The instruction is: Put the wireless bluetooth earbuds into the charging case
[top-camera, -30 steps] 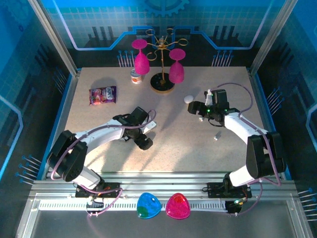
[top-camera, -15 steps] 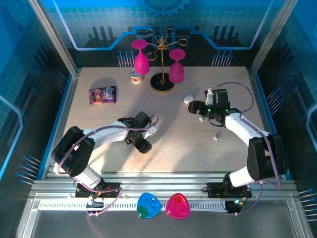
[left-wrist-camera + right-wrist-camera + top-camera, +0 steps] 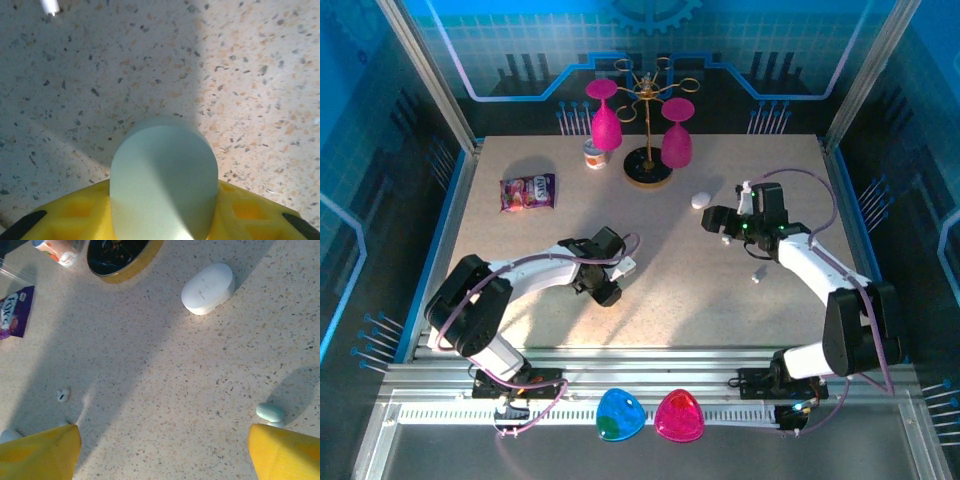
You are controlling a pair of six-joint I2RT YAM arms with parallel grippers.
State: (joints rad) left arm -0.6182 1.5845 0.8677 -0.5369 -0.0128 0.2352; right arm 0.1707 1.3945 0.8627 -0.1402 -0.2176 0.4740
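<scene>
Where the speckled table [image 3: 485, 230] runs toward its left edge, a purple snack packet [image 3: 527, 190] lies flat, well apart from both arms. Nearer the middle, the left gripper [image 3: 605, 291] is low over the table. Its wrist view shows a pale mint case [image 3: 162, 187] standing between the yellow fingers [image 3: 75, 212], which sit against both of its sides, so the jaws are closed on it. A small white piece [image 3: 50, 6] lies at the top-left edge of that view, too cropped to name.

Further back, a small cup [image 3: 595, 155] stands beside a gold-rimmed stand [image 3: 648, 178] hung with two pink glasses [image 3: 605, 125]. Right of the stand lies a closed white case [image 3: 700, 200]. Just right of it, the right gripper [image 3: 723, 226] hangs with its jaws wide apart, holding nothing. In its wrist view one tiny white earbud [image 3: 63, 394] lies on the table near the left finger [image 3: 40, 450], well apart from the white case. A small mint piece [image 3: 270, 412] lies just beside the right finger.
</scene>
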